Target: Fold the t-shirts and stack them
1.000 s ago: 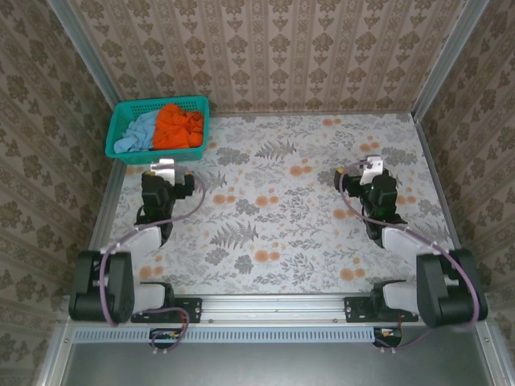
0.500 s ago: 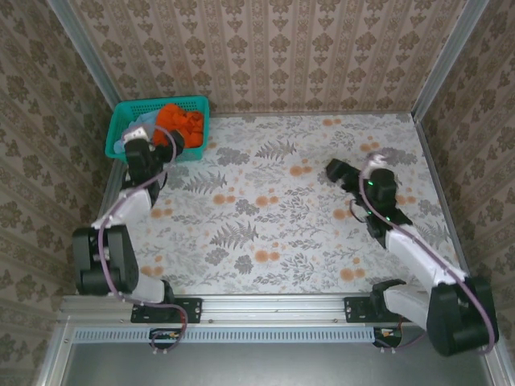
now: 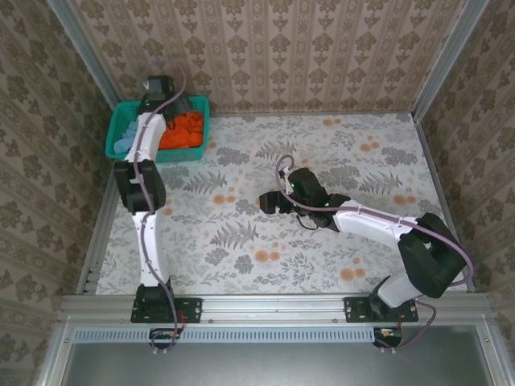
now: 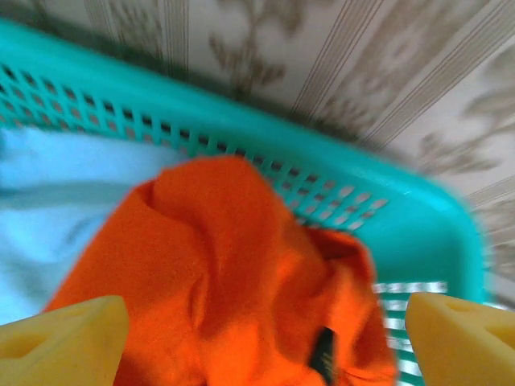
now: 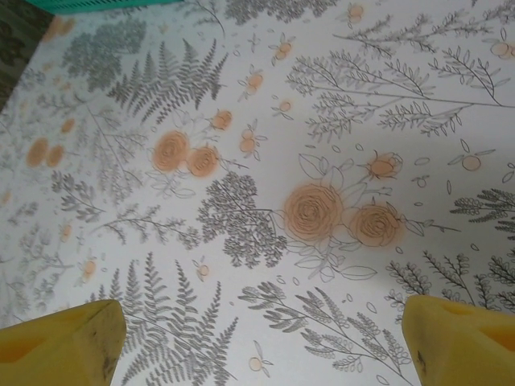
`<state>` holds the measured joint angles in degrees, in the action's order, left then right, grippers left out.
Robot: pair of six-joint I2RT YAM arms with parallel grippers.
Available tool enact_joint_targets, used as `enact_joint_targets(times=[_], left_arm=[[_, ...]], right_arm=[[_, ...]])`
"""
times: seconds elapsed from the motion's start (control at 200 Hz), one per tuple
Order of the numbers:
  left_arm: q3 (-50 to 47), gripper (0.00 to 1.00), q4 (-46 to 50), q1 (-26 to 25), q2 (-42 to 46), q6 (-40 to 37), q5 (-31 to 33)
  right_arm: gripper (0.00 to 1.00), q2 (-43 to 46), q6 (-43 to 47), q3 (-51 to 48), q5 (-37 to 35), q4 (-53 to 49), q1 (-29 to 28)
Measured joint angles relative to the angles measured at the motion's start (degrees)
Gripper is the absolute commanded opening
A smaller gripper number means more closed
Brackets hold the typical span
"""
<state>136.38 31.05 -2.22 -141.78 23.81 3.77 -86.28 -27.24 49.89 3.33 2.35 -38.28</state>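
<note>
Two t-shirts lie crumpled in a teal mesh basket at the table's far left corner: the orange t-shirt on the right, the pale blue t-shirt on the left. My left gripper hangs open over the basket's back rim. In the left wrist view the orange t-shirt lies below and between the yellow pads, with the pale blue t-shirt to its left; the left gripper holds nothing. My right gripper is open over the table's middle, with bare floral cloth under the right gripper.
The floral tablecloth covers the table. Patterned walls and metal posts close in the back and both sides. The basket's teal wall rises just behind the orange shirt. A strip of the basket's edge lines the right wrist view's top.
The left arm stretched further up and back, from the basket's front edge to over its back rim. The right arm swung left from the table's right side to its middle.
</note>
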Motion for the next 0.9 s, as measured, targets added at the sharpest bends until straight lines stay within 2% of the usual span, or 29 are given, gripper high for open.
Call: enact_joint_targets(times=[0.095,0.165,0.24,0.35,0.49,0.53,0.735,0.9], left_arm=[[2.9,0.70,4.3,0.0,-5.7,-1.7,-1.0],[2.9,0.45,5.8,0.0,-7.3,-2.5,-1.7],[2.8,0.25,5.9,0.0,-7.2,-2.5,-2.6],[1.3,0.12,5.2,0.0,-5.0,-3.3,-3.5],[-4.5,0.06,3.1,-0.8,0.9,-4.7,-3.1],[-7.1,0.00,2.2,-1.3,3.5,-5.1,-2.6],[-17.2,0.00,-4.1,-6.2,19.5,-8.2,1.0],[-22.5,0.00,-9.3,-12.1,33.7,-10.8,3.7]], right_arm=[[0.85,-0.2,0.5,0.0,0.0,-0.2,0.0],[0.80,-0.2,0.9,0.0,-0.1,-0.1,0.0],[0.75,-0.2,1.7,0.0,-0.3,-0.1,0.0],[0.72,-0.2,1.8,0.0,-0.5,-0.4,0.0],[0.71,0.4,1.7,0.0,-1.2,-0.5,0.0],[0.71,0.9,1.8,0.0,-1.5,-0.6,0.0],[0.65,3.7,1.8,0.0,-3.3,-1.1,0.0],[0.62,7.2,1.8,-0.5,-6.5,-1.9,0.0]])
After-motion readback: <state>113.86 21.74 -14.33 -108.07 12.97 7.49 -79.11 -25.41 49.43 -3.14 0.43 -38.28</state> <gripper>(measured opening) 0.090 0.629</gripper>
